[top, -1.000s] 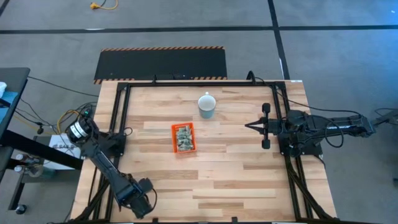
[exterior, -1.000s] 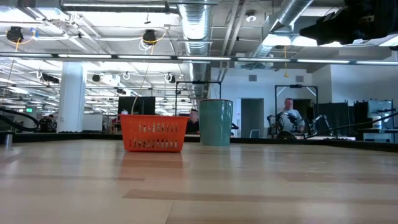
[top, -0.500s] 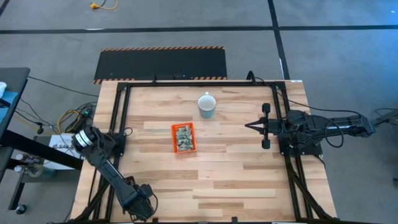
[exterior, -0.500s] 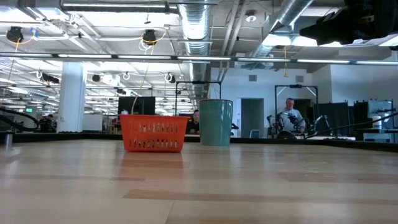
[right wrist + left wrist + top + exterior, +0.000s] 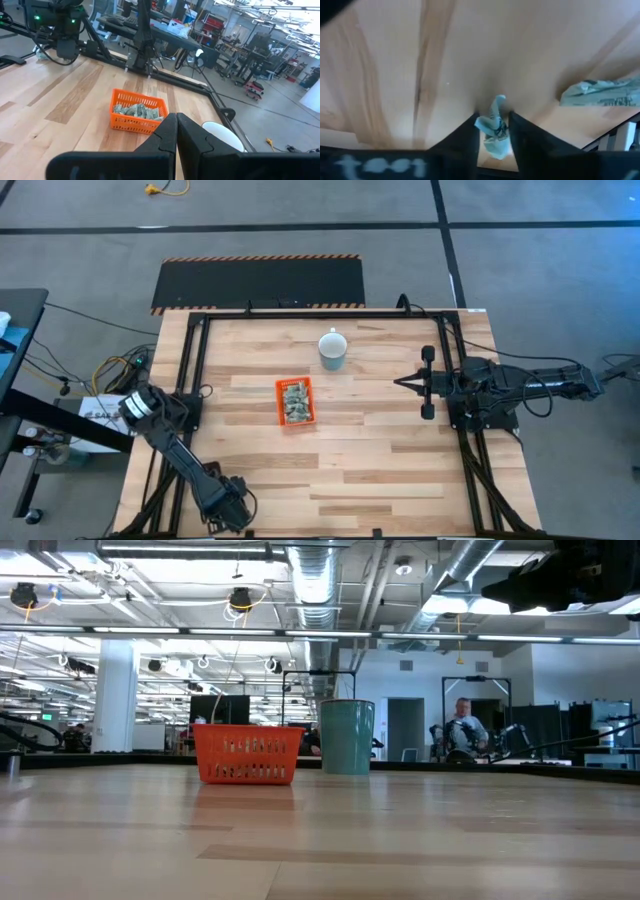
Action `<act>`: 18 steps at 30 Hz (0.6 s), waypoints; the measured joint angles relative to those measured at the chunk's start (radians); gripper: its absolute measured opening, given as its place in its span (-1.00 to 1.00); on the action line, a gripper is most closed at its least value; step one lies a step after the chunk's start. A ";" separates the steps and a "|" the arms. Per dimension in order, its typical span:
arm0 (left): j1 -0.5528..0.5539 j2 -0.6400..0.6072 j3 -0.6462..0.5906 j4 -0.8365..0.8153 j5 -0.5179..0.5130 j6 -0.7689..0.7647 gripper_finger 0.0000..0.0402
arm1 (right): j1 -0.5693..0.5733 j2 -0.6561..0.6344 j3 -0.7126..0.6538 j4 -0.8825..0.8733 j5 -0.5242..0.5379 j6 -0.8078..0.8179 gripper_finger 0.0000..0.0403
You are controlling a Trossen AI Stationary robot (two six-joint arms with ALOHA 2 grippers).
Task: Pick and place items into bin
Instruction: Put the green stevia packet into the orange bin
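Low at the bench's (image 5: 400,470) near left corner: left gripper (image 5: 232,502), fingers (image 5: 465,137) pinching a pale green wrapped piece (image 5: 492,131) against the wood, a second wrapped piece (image 5: 600,93) lying nearby. Mid-bench: orange bin (image 5: 295,402), filled with more items (image 5: 294,400), standing near the pale mug (image 5: 332,349) but apart from it. At the right edge: right gripper (image 5: 408,383), fingers (image 5: 167,131) pressed together, empty, pointing toward the bin.
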 joint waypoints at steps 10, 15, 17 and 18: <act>0.085 0.002 0.058 -0.024 -0.101 0.094 -0.97 | 0.000 0.000 0.000 0.000 0.000 0.000 -0.99; 0.134 0.002 0.164 -0.156 -0.176 0.184 -0.98 | 0.000 0.000 0.000 0.000 0.000 -0.001 -0.99; 0.158 0.002 0.221 -0.241 -0.254 0.231 -0.99 | 0.000 0.000 0.000 0.000 0.000 -0.001 -0.99; 0.169 0.002 0.253 -0.288 -0.311 0.256 -0.99 | 0.000 0.000 0.000 0.000 0.000 -0.001 -0.99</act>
